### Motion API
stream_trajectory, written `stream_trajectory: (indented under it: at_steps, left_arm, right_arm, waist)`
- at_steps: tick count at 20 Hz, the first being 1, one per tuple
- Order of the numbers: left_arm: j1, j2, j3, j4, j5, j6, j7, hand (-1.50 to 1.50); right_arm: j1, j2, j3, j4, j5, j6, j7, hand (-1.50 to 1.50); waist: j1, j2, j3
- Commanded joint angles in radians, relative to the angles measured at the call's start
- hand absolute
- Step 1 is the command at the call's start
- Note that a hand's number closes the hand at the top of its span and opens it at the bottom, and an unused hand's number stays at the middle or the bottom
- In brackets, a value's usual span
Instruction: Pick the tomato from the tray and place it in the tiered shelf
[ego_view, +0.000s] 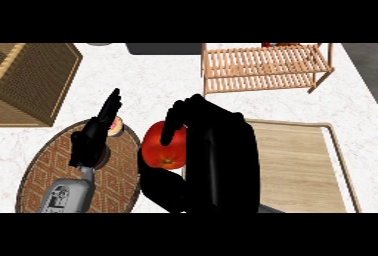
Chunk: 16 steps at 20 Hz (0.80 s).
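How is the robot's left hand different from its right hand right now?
The right robot hand is curled round the round red tomato, while the left robot hand holds nothing. The right robot hand's fingers bend over the tomato; the left robot hand's fingers are straight and point up. The right robot hand shows beside the flat wooden tray; the left robot hand shows over the round brown woven mat. Both hands are black.

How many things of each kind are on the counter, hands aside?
Tomato, held in the right hand: 1
Wooden tray: 1
Tiered shelf: 1
Woven round mat: 1
Wicker basket: 1
Small items by the left hand, unclear: 2
Dark grey box at the back edge: 1
Total: 8
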Motion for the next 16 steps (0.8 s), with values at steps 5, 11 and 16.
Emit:
stream_trajectory:
  at_steps: [5,11,16]
  left_arm:
    - [-0.005,-0.018,-0.008,0.014,-0.014,0.015,-0.001,0.0]
    - [0.048,0.005,-0.004,-0.043,0.012,-0.026,-0.009,0.0]
    - [-0.006,0.037,0.045,0.008,0.038,-0.051,-0.016,0.0]
  right_arm:
    - [-0.201,0.013,-0.221,0.014,0.098,0.214,0.168,1.5]
    - [-0.298,0.013,-0.359,0.035,0.072,0.294,0.133,1.5]
    - [-0.397,-0.009,-0.502,0.167,0.112,0.28,0.022,1.5]
  waist:
    - [-0.005,0.002,0.0]
    - [0.005,0.003,0.0]
    - [0.005,0.008,0.0]
